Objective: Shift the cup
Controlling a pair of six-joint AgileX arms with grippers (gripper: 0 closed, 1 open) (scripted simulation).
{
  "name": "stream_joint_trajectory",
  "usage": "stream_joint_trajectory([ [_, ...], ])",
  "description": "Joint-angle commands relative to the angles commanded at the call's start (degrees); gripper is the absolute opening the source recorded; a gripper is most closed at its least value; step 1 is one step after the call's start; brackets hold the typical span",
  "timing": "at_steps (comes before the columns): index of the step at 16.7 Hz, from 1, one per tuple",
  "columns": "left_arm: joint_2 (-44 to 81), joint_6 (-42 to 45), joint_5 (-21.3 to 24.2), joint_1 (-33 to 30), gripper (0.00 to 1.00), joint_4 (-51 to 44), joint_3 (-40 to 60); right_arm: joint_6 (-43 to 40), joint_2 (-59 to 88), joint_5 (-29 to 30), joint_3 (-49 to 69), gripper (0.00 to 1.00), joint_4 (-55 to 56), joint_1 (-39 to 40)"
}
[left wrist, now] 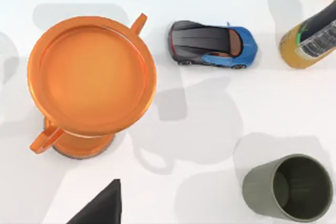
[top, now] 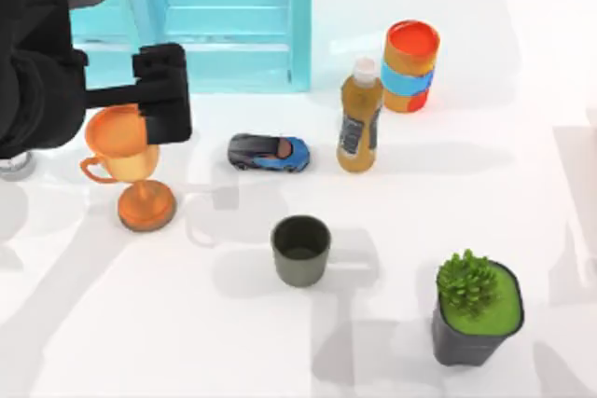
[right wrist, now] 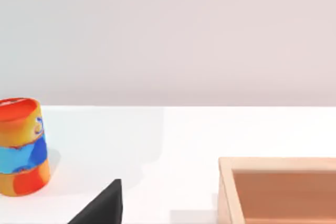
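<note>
The cup (top: 300,249) is a small dark grey-olive tumbler standing upright near the middle of the table, its round rim open and nothing touching it. In the left wrist view the cup (left wrist: 289,187) sits well apart from the orange trophy. My left gripper (top: 163,100) hangs above the table at the back left, over the trophy's bowl and well left of and behind the cup. A black edge of my right gripper (right wrist: 102,207) shows in the right wrist view, off the table's right side.
An orange two-handled trophy (top: 126,156) stands left. A blue-black toy car (top: 269,152), a juice bottle (top: 359,116) and an orange-blue can (top: 410,64) lie behind the cup. A potted plant (top: 478,309) is front right. A cyan frame (top: 233,16) is at the back. The right wrist view has a wooden box (right wrist: 278,190).
</note>
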Motion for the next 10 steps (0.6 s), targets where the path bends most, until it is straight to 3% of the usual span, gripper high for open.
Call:
stream_joint_trajectory([
  [10,47.5,-17.0,0.0,-16.6,1.00,-29.8,42.9,0.0,0.0,0.0,0.0,1.00,0.0,0.0],
])
